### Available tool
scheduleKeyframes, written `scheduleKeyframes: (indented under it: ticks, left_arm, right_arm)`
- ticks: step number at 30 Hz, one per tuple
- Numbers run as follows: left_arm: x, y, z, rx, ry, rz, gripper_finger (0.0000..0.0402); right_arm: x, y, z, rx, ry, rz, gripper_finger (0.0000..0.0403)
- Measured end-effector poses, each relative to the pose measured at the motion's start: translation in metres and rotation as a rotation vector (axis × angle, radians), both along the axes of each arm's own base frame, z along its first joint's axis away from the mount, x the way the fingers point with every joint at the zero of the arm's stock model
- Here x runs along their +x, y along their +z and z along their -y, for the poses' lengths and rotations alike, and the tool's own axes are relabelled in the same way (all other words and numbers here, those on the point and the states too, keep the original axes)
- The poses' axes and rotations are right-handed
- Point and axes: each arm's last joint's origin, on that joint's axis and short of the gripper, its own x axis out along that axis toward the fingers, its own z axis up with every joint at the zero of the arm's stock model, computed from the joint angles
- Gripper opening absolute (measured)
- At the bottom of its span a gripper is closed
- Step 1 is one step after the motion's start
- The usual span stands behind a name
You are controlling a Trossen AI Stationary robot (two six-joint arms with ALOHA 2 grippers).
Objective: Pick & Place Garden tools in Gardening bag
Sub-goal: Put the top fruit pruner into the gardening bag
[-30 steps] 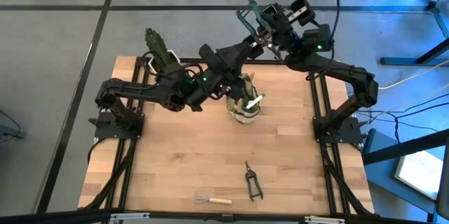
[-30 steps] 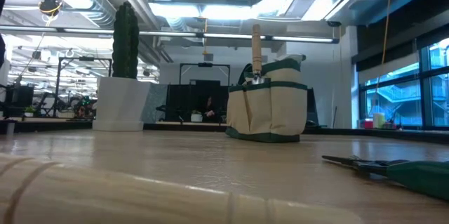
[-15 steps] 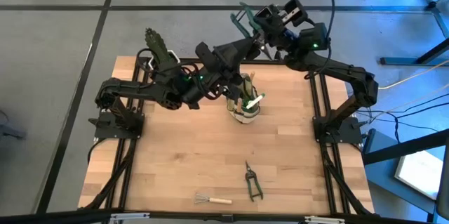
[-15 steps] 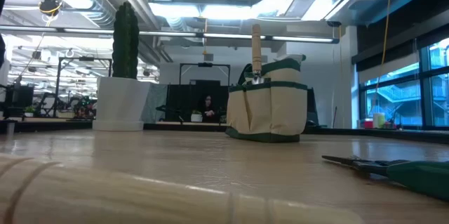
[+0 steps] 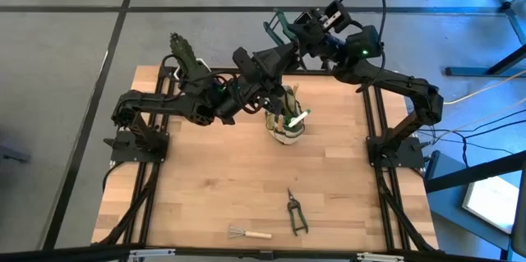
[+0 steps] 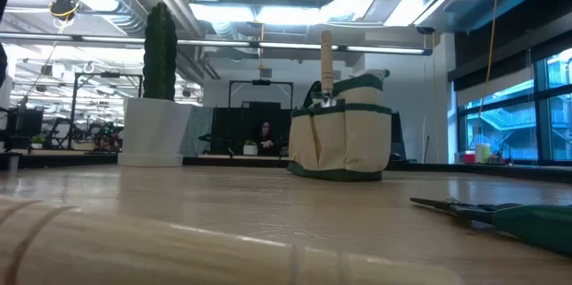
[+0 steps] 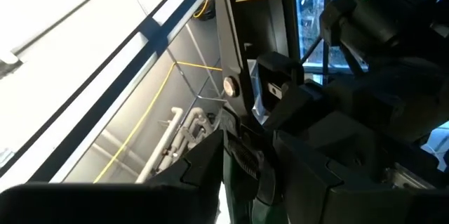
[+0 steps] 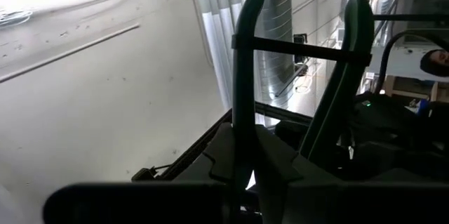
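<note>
Green-handled shears [image 5: 279,25] are being held aloft by the right gripper [image 5: 297,32], fingers pinched on them, above the bag [image 5: 285,122]. The left gripper [image 5: 275,52], apparently half-spread, is being held alongside.

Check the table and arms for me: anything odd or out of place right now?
Yes. The right gripper holds green-handled shears high above the table's far edge, handles up, meeting the left gripper mid-air. The bag stands upright; snips and wire rake lie unpacked.
</note>
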Motion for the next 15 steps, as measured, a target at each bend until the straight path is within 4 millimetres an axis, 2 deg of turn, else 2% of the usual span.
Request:
scheduleKeyframes:
  ticks: [6, 10, 12, 15]
  left_arm:
    - [0.0006, 0.0004, -0.0030, 0.017, -0.015, 0.006, 0.0107]
    - [0.0003, 0.0008, -0.0031, -0.024, -0.040, 0.043, 0.0055]
    - [-0.0008, 0.0021, -0.0025, -0.049, -0.054, 0.078, 0.0027]
    - [-0.0031, 0.0045, -0.0011, -0.074, -0.054, 0.135, 0.0027]
  right_arm:
    - [0.0012, -0.0001, -0.0038, -0.017, -0.001, 0.004, 0.0027]
    - [0.0015, 0.0002, -0.0062, -0.033, -0.010, 0.015, 0.0027]
    - [0.0012, 0.0005, -0.0065, -0.039, -0.015, 0.019, 0.0038]
    - [0.0014, 0.0002, -0.0063, -0.061, -0.028, 0.022, 0.0075]
